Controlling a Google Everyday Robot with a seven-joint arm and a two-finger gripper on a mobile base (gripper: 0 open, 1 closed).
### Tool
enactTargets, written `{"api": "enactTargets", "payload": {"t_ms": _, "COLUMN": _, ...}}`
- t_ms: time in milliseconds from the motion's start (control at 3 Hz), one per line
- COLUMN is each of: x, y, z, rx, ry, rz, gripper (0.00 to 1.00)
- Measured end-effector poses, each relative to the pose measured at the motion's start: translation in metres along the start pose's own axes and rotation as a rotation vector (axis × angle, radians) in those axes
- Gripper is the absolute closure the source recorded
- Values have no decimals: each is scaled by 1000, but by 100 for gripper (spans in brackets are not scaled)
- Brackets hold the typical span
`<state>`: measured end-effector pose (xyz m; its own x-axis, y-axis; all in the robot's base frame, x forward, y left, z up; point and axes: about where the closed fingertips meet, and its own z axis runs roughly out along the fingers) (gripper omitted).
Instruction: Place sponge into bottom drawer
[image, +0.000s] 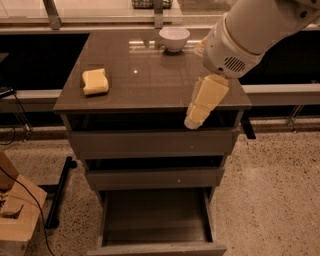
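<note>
The pale-yellow sponge (95, 81) lies on the left side of the grey-brown cabinet top (145, 80). The bottom drawer (156, 248) is pulled out wide, and the inside that shows is bare. My gripper (194, 119) hangs from the white arm over the right front part of the cabinet top, pointing down and left, its tip in front of the top drawer's gap. It is well to the right of the sponge and holds nothing that I can see.
A white bowl (174, 38) stands at the back of the cabinet top. The top drawer (150, 142) and middle drawer (152, 177) are slightly pulled out. A cardboard box (15, 220) and a black stand leg (59, 192) are on the floor at left.
</note>
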<state>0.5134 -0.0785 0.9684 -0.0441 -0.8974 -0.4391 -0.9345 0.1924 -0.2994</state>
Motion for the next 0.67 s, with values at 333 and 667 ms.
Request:
{"api": "enactTargets", "payload": {"t_ms": 333, "x": 4, "y": 1, "z": 13, "rx": 5, "ry": -43, "rz": 88, "gripper": 0}}
{"api": "enactTargets", "payload": {"t_ms": 667, "x": -46, "y": -11, "z": 61, "rx": 13, "ry": -160, "rz": 131, "gripper": 0}}
